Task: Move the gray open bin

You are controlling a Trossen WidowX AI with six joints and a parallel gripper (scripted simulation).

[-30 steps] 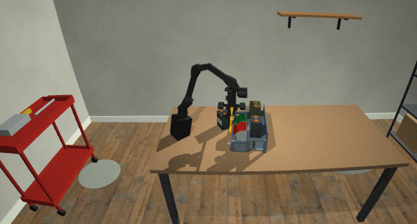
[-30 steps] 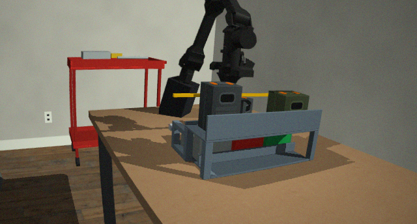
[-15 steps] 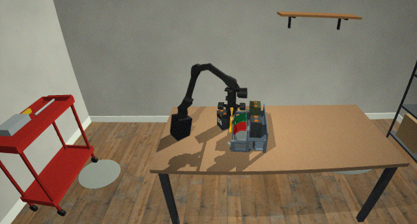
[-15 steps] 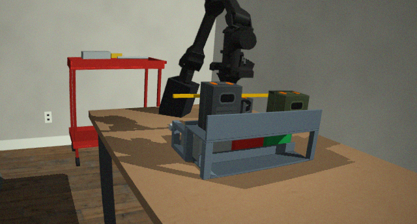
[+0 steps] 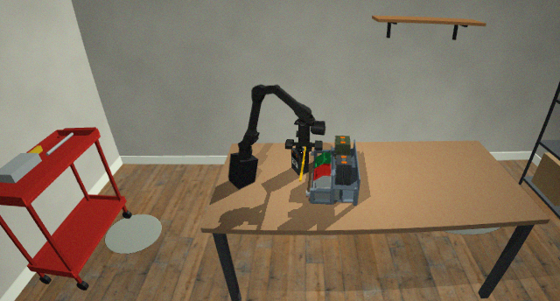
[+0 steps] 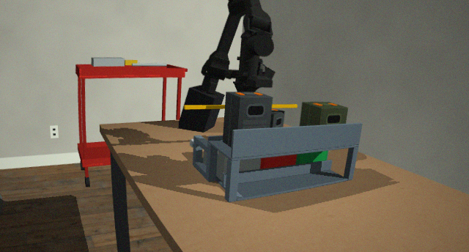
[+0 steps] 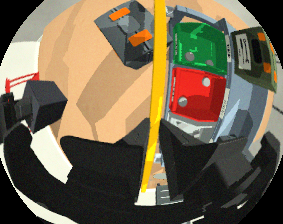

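Observation:
A blue-grey shelf (image 5: 334, 178) stands on the table. On its lower level sit three open bins in a row: grey (image 5: 323, 187), red (image 5: 322, 171) and green (image 5: 324, 159). The grey bin also shows in the side view (image 6: 250, 165). In the wrist view the red bin (image 7: 197, 94) and the green bin (image 7: 200, 44) are clear, while the grey bin is mostly hidden by my fingers. My gripper (image 5: 302, 154) hangs just left of the shelf, shut on a thin yellow rod (image 5: 302, 164). The rod is level in the side view (image 6: 205, 106) and crosses the wrist view (image 7: 154, 83).
A dark grey box (image 6: 248, 114) and an olive box (image 6: 323, 113) stand on the shelf's top. A small dark box with orange marks (image 7: 128, 30) sits on the table left of the shelf. A red cart (image 5: 52, 200) stands far left, a wall shelf (image 5: 428, 21) high up.

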